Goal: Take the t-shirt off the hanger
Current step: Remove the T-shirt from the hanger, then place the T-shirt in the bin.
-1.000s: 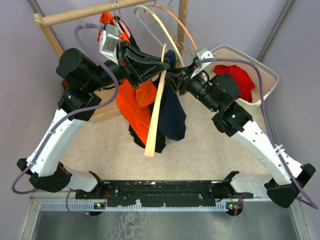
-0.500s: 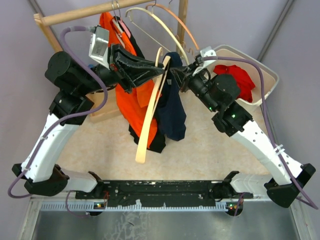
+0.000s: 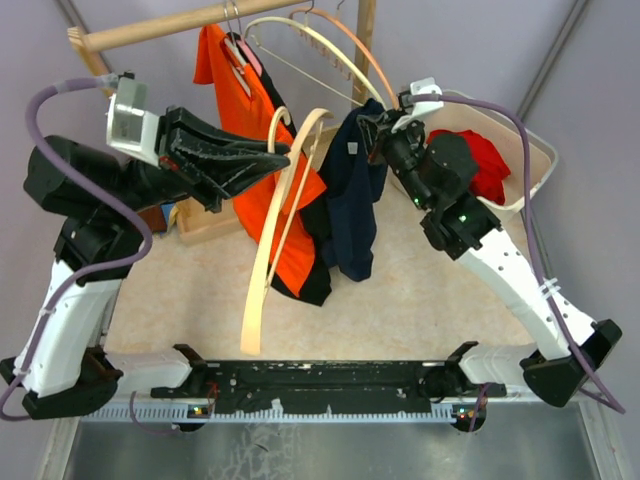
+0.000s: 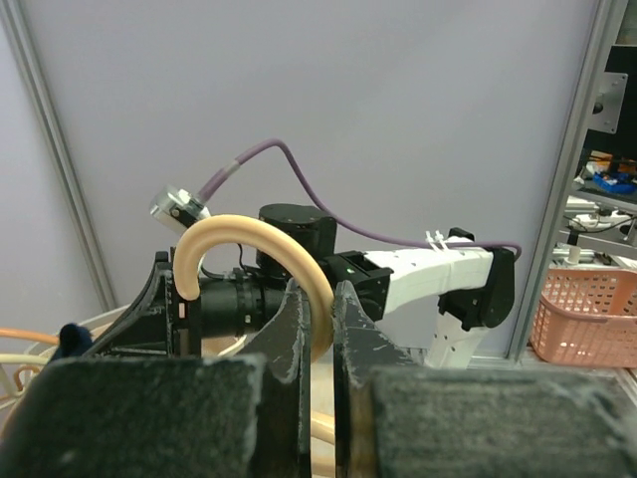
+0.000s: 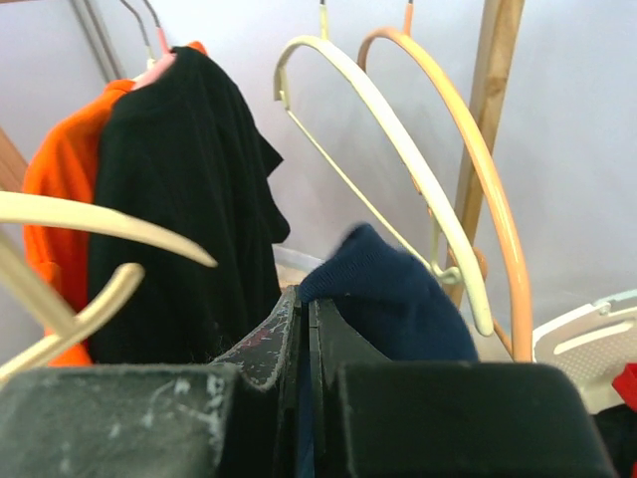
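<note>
The navy t-shirt (image 3: 352, 205) hangs limp from my right gripper (image 3: 376, 130), which is shut on a fold of its upper edge (image 5: 398, 299); the jaws (image 5: 311, 311) pinch the cloth tight. The pale wooden hanger (image 3: 254, 305) is free of the t-shirt. It dangles to the left, in front of the orange shirt, with its curved top (image 4: 249, 231) clamped in my left gripper (image 3: 284, 150). In the left wrist view the jaws (image 4: 321, 314) are shut on the hanger's arc.
An orange shirt (image 3: 262, 140) and a black one (image 5: 189, 199) hang on the wooden rail (image 3: 160, 28). Empty cream (image 5: 398, 149) and orange (image 5: 468, 149) hangers hang beside the rack's post (image 3: 365, 40). A white bin (image 3: 535, 150) holds a red garment (image 3: 480, 160) at the right.
My left arm swung left and back, drawing the hanger out of the navy t-shirt. My right gripper shut on the t-shirt and moved it toward the rail.
</note>
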Robot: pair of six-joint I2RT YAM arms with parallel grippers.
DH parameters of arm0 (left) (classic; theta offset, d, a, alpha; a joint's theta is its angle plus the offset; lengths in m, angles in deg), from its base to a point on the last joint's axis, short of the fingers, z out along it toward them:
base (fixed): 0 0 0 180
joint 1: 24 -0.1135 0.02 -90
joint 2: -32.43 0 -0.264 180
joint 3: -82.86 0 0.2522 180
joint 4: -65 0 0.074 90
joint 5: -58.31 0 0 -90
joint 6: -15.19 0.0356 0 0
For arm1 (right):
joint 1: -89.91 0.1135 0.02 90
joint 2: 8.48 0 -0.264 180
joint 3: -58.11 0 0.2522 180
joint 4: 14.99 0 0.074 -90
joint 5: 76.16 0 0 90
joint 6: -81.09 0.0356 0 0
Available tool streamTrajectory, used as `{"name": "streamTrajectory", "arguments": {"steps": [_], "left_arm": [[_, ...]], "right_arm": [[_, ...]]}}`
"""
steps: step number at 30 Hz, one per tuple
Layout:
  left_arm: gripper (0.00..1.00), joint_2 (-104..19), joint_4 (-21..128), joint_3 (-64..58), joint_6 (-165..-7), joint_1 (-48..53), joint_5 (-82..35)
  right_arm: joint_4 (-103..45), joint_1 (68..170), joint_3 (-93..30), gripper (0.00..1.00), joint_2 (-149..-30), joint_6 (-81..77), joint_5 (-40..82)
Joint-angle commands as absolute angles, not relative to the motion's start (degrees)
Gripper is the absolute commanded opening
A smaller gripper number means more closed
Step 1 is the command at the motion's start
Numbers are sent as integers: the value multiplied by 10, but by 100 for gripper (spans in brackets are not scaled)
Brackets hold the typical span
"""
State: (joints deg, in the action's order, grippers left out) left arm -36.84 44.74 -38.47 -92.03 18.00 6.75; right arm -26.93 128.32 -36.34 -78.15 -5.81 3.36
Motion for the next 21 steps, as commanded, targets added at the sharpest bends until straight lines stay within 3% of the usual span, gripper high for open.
{"name": "streamTrajectory", "arguments": {"steps": [1,12,21], "left_arm": [[0,-331,487,-355,-941,178,40],[0,-312,542,-297,-931,178,-68],[0,-344,570,-278,-923,178,-80]], "right_arm": [[-238,1269,-395,0,-777,-60,17],[-272,1268,-352,0,-676,-62,6],[-302,1266,-528,0,-708,-212,-93]]}}
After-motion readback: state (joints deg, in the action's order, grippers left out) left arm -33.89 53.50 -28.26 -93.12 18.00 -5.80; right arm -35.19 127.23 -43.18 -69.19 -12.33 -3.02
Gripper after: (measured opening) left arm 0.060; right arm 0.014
